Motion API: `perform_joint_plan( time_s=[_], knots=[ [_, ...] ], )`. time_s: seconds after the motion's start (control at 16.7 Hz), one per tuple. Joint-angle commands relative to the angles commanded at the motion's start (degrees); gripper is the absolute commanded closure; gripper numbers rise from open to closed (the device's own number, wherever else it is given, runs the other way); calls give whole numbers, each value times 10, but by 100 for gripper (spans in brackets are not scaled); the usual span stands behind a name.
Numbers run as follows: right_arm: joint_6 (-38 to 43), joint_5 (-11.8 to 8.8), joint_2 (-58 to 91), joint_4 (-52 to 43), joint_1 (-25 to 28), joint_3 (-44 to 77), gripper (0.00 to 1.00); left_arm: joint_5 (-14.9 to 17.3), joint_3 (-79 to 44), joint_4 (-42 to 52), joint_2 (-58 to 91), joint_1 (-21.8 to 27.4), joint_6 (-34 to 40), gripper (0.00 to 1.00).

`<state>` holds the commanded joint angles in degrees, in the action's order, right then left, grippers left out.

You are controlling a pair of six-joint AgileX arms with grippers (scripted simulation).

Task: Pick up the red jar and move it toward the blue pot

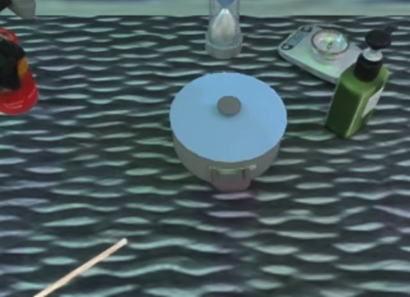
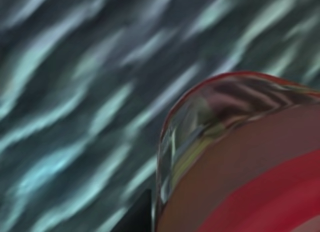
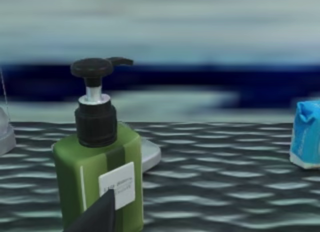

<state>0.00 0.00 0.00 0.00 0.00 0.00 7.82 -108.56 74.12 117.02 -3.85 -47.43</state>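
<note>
The red jar (image 1: 18, 91) is at the far left edge of the top view, well left of the blue pot (image 1: 211, 121). The pot is large and grey, with a flat light-blue lid, a grey knob and a side handle facing the front edge. My left gripper (image 1: 9, 61) is dark and comes down onto the jar, shut on it. In the left wrist view the jar (image 2: 240, 162) fills the lower right of the frame, right against one dark finger (image 2: 140, 217). My right gripper (image 3: 145, 228) is outside the top view. One dark fingertip (image 3: 97, 217) shows off-centre, and nothing is held.
An hourglass (image 1: 224, 25) stands behind the pot. A silver kitchen scale (image 1: 318, 48) and a green pump bottle (image 1: 357, 95) are at the back right. A thin pale stick (image 1: 83, 268) lies at the front left. A blue carton (image 3: 307, 137) shows in the right wrist view.
</note>
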Motion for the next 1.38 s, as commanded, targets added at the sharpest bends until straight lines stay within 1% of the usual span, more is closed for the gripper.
perform_joint_plan(
  time_s=[0.24, 0.42, 0.6, 0.96, 1.08, 1.26, 1.38],
  knots=[
    [0, 0, 0, 0, 0, 0, 0, -2, 0, -3, 1, 6, 7, 100],
    [0, 0, 0, 0, 0, 0, 0, -13, 18, -16, 0, 26, 63, 100],
    [0, 0, 0, 0, 0, 0, 0, -31, 46, -41, -4, 62, 171, 100],
    [0, 0, 0, 0, 0, 0, 0, -79, 117, -112, -24, 150, 450, 100],
    [0, 0, 0, 0, 0, 0, 0, -94, 140, -134, -31, 178, 532, 100],
    [0, 0, 0, 0, 0, 0, 0, -111, 168, -160, -40, 210, 618, 100],
    [0, 0, 0, 0, 0, 0, 0, -117, 178, -170, -43, 221, 645, 100]
  ],
)
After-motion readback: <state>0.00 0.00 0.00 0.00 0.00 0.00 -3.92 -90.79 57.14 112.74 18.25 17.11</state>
